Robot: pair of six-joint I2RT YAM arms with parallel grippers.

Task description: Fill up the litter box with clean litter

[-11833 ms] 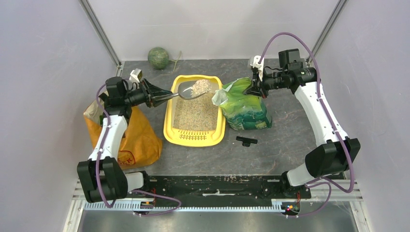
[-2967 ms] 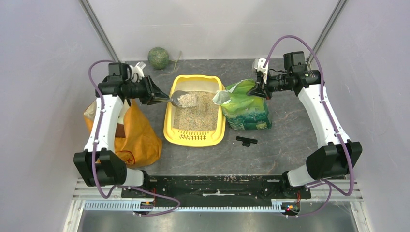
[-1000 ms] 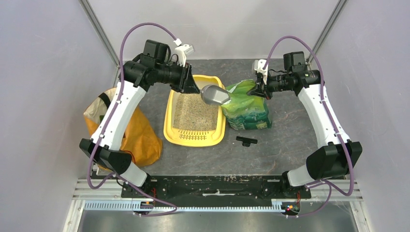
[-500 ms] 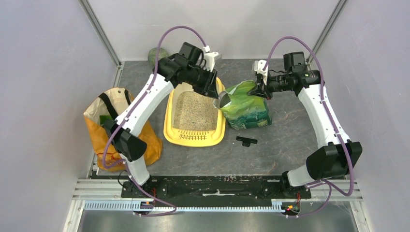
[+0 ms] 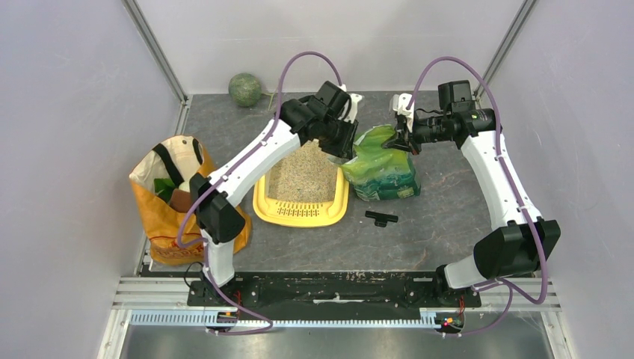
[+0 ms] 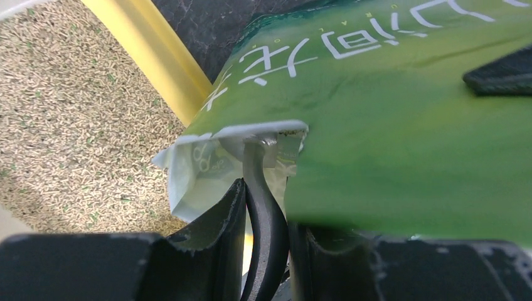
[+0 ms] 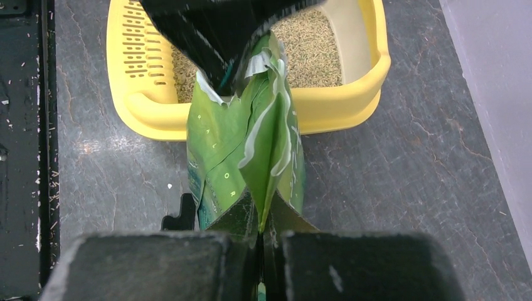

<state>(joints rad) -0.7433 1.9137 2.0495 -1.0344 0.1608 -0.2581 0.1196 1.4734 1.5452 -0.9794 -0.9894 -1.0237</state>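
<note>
The yellow litter box (image 5: 299,215) lies mid-table with beige clean litter (image 5: 303,173) covering its floor. Beside its right wall stands a glossy green bag (image 5: 385,172). My left gripper (image 5: 344,147) is at the bag's mouth, shut on the grey scoop's dark handle (image 6: 266,207). The handle runs into the bag's opening (image 6: 251,141) and the scoop's bowl is hidden inside. In the left wrist view the litter (image 6: 75,125) and the box's rim (image 6: 157,56) lie to the left. My right gripper (image 5: 398,138) is shut on the bag's top fold (image 7: 263,188), with its jaws (image 7: 260,229) pinched together.
An orange shopping bag (image 5: 176,206) stands at the left by the left arm's base. A green ball (image 5: 244,88) sits in the back corner. A small black piece (image 5: 381,218) lies on the table in front of the green bag. Grey walls close in both sides.
My left arm has swung right from above the litter box to the green bag, and the scoop has gone into the bag's mouth. The right arm and the bag have stayed put.
</note>
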